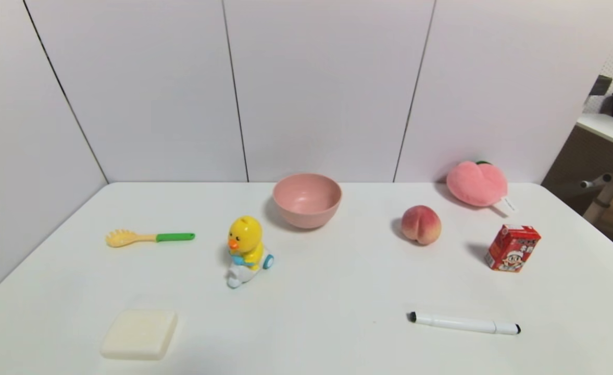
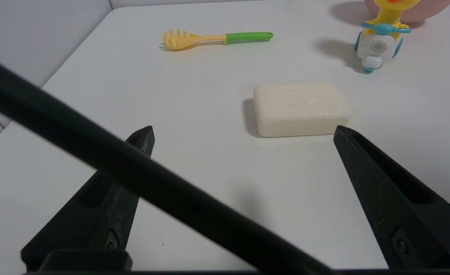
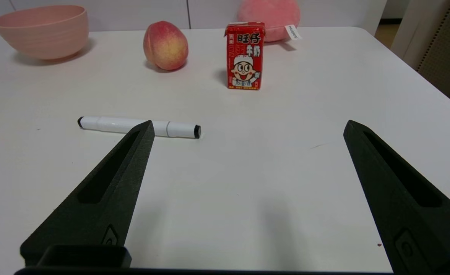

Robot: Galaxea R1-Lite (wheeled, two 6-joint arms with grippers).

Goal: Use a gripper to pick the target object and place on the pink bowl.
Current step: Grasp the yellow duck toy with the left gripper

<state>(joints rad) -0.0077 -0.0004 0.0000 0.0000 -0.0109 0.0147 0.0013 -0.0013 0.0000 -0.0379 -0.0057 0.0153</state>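
Observation:
The yellow duck toy point(image 1: 246, 250) on its white car stands upright, left of the table's middle; the left wrist view shows it far off as the duck toy point(image 2: 379, 42). Just behind it to the right sits the pink bowl point(image 1: 307, 200), with nothing in it, seen also as the pink bowl point(image 3: 41, 30). Neither arm shows in the head view. My left gripper point(image 2: 244, 131) hangs open over the near left table, short of the soap bar, nothing between its fingers. My right gripper point(image 3: 247, 128) is open above the near right table, holding nothing.
A cream soap bar point(image 1: 139, 333) lies near left, a yellow fork with green handle point(image 1: 147, 238) far left. A peach point(image 1: 421, 224), a pink plush peach point(image 1: 477, 183), a red milk carton point(image 1: 513, 248) and a white marker point(image 1: 464, 323) occupy the right half. A black cable point(image 2: 140, 183) crosses the left wrist view.

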